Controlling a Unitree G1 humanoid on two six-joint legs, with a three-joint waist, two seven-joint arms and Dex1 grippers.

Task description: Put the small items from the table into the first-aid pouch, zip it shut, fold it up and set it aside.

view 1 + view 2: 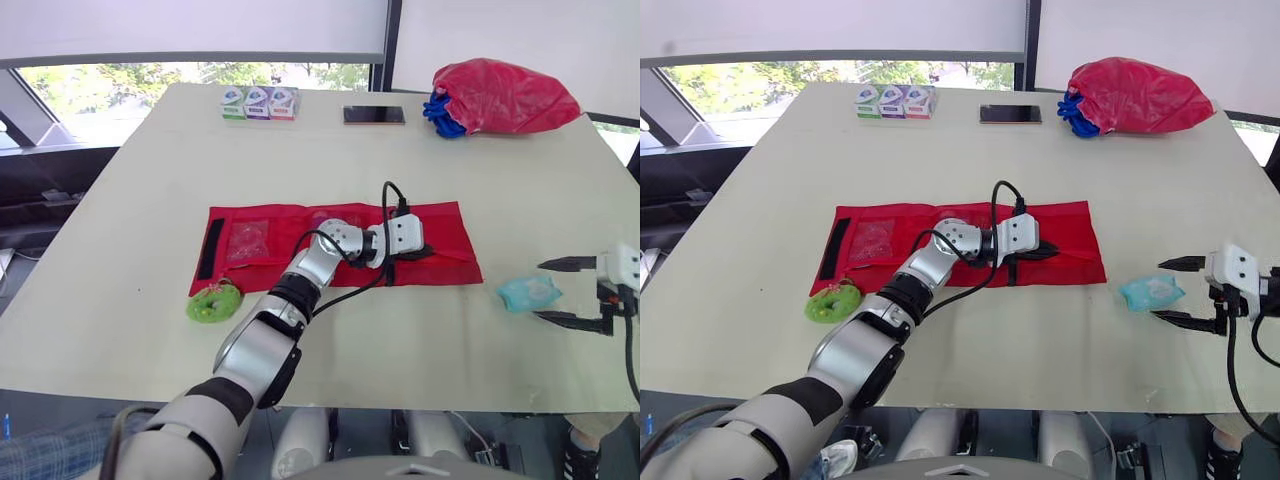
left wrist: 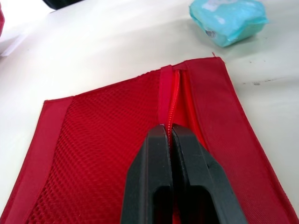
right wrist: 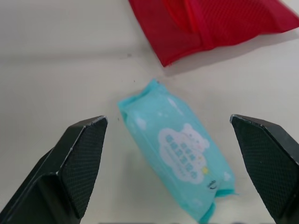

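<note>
Right gripper [image 1: 541, 291]: wide open, empty; teal wipes pack [image 1: 527, 293] lies between its fingers, near right.
Left gripper [image 2: 168, 128]: closed, pinching the zip of the red pouch [image 1: 445, 232], mid-table.
Green item [image 1: 213, 302]: near left of the pouch.

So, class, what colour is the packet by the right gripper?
Pale turquoise; the packet shows best in the right wrist view.

Tbh nothing legible here. The teal wipes pack [image 3: 180, 161] has a white cloud-shaped label w/ rows of tiny characters, but I can't make out any of them. Same w/ the three small boxes [image 1: 258, 103] at the far end: printed fronts, no readable txt or brand.
</note>
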